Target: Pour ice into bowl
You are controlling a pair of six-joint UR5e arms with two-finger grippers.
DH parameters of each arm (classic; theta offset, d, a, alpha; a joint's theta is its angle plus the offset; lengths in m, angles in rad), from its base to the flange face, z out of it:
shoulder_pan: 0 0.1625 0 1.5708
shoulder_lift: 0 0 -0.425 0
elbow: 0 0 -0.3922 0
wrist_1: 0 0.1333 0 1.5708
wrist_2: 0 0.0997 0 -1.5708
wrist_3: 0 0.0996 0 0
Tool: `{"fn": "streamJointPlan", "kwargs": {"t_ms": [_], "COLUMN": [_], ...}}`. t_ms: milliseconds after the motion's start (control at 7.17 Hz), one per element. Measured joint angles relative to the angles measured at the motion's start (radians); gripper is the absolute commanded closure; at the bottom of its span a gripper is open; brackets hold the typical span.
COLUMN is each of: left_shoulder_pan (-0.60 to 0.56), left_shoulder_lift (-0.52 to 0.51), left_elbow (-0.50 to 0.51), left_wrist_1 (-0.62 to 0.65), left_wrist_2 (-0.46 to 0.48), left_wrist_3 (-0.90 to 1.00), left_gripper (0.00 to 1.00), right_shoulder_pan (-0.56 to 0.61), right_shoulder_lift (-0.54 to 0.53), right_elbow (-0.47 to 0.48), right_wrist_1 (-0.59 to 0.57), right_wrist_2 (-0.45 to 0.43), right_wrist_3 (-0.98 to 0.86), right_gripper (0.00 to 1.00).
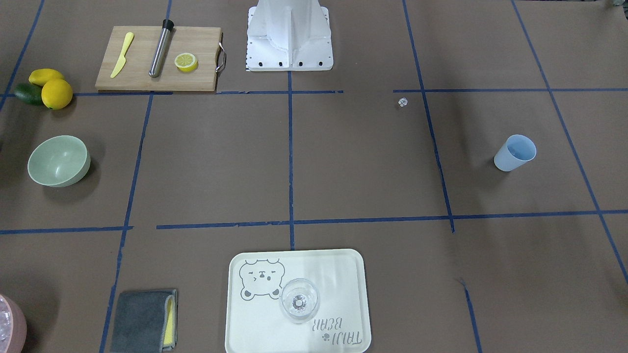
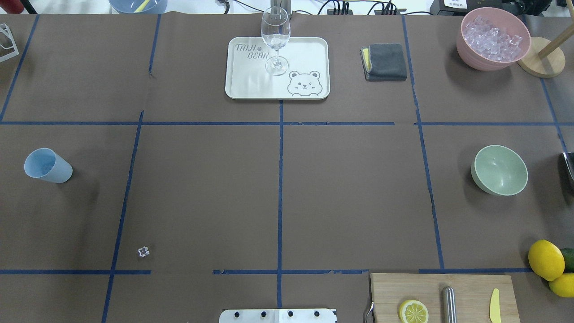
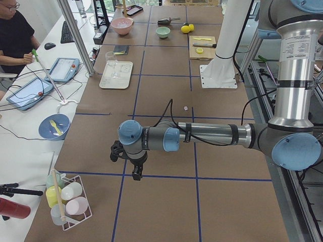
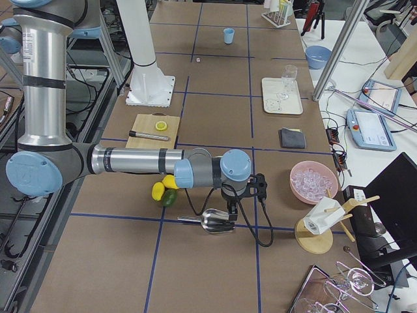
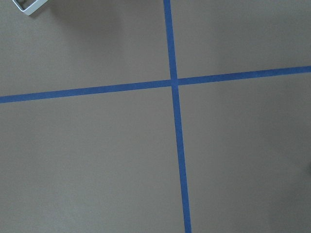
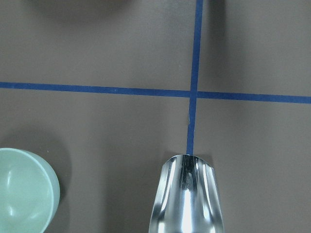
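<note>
The ice is a heap of small clear cubes in a pink container at the table's far right corner. The pale green bowl stands empty on the right side; its rim also shows in the right wrist view. A metal scoop lies just under my right gripper, near the bowl. I cannot tell whether that gripper is open or shut. My left gripper hangs over bare table at the left end, and I cannot tell its state either.
A light blue cup stands at the left, with a stray clear cube nearer the base. A tray with a wine glass and a grey cloth are at the far side. A cutting board and lemons are at the near right.
</note>
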Motion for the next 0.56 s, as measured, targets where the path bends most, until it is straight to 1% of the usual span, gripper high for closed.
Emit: {"fn": "streamJointPlan", "kwargs": {"t_ms": [279,558], "left_shoulder_pan": [0.0,0.0], "left_shoulder_lift": [0.001,-0.006], "left_elbow": [-0.002,-0.014], "left_wrist_1": [-0.004,-0.011], "left_wrist_2": [-0.002,-0.002], "left_wrist_3": [0.002,0.002], "left_gripper": [0.0,0.0], "right_shoulder_pan": [0.005,0.0], "right_shoulder_lift": [0.005,0.017], "right_elbow": [0.009,0.039], "right_wrist_1": [0.0,0.0], "right_wrist_2": [-0.002,0.001], "right_wrist_3": [0.012,0.041], "right_gripper": [0.0,0.0]}}
